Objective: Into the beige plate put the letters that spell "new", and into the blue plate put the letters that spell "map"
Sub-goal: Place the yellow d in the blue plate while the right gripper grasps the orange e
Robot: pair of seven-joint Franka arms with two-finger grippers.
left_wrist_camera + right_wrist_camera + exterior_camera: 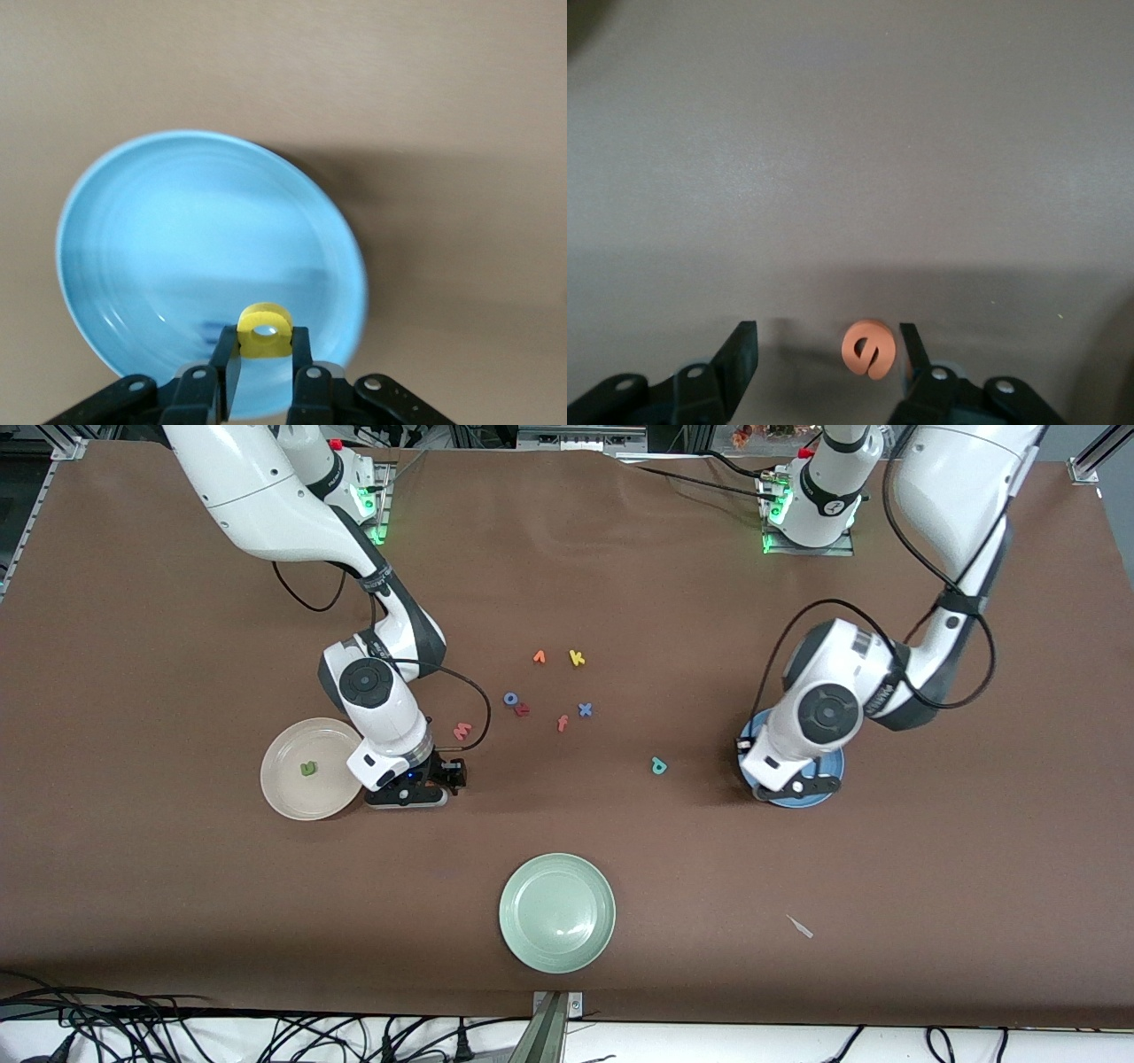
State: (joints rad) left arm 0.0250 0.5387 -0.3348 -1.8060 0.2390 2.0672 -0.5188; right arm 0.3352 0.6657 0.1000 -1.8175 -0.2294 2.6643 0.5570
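**Q:** Over the blue plate (177, 239), what does the left tool (266, 367) carry?

**A:** Its fingers are clenched on the yellow a (265, 332), a small rounded foam letter with a hole through it, hanging above the plate's rim and not yet let go. No other letter shows on the bare part of that plate.

**Q:** And the right tool (824, 359)?

**A:** It sits low over the bench (797, 646) just beside the beige plate (292, 797), jaws apart with the orange e (869, 348) between them against one finger; it looks released, not grasped.

**Q:** How far along is the sorting?

**A:** The dark green n (307, 768) already lies in the beige plate. The salmon-pink m (462, 732) and the teal p (658, 765) lie on the bench, well apart. By this judgement, most placements remain.
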